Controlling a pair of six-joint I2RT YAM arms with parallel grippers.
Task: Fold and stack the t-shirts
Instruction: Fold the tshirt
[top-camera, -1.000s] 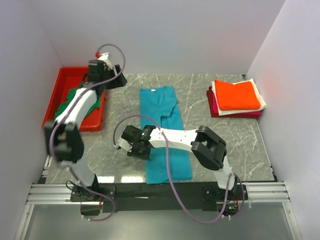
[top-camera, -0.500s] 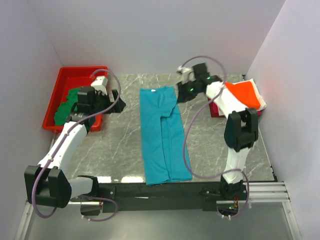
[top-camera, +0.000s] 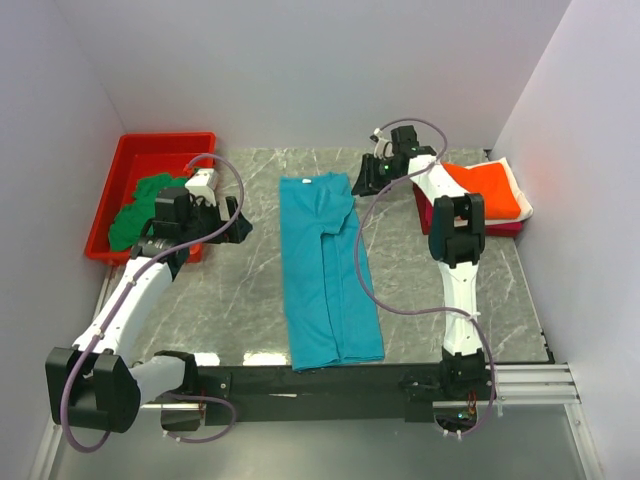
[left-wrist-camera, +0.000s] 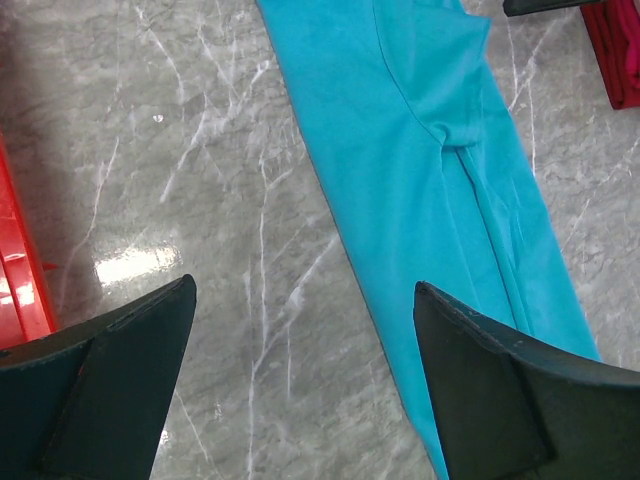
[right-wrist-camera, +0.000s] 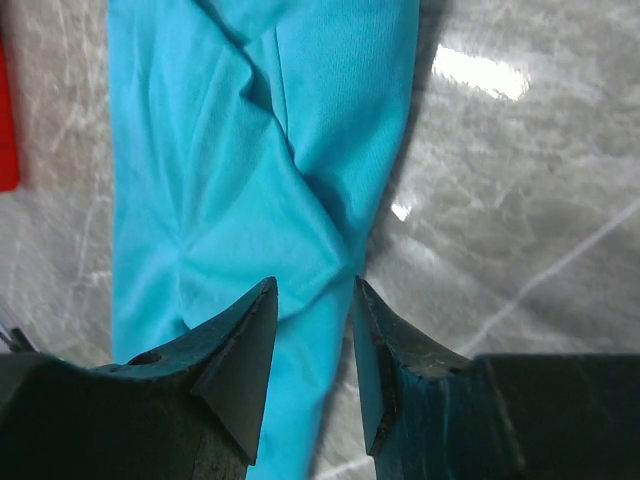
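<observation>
the teal t-shirt (top-camera: 325, 270), a long folded strip lying flat to the right of the red bin (top-camera: 140, 145), looks light and limp and would likely sag, so pinch both layers at an end corner; left gripper (left-wrist-camera: 305, 300) spread wide and empty, right gripper (right-wrist-camera: 312, 300) part open, holding nothing

Teal tee (top-camera: 325, 270) folded narrow, flat; green tee (top-camera: 135, 205) crumpled L; stack (top-camera: 480, 190) R.

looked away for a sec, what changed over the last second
The right gripper left the near part of the teal t-shirt and swung to its far right corner. The left gripper pulled back above the table beside the red bin. The shirt, green t-shirt and folded stack stayed put.
</observation>
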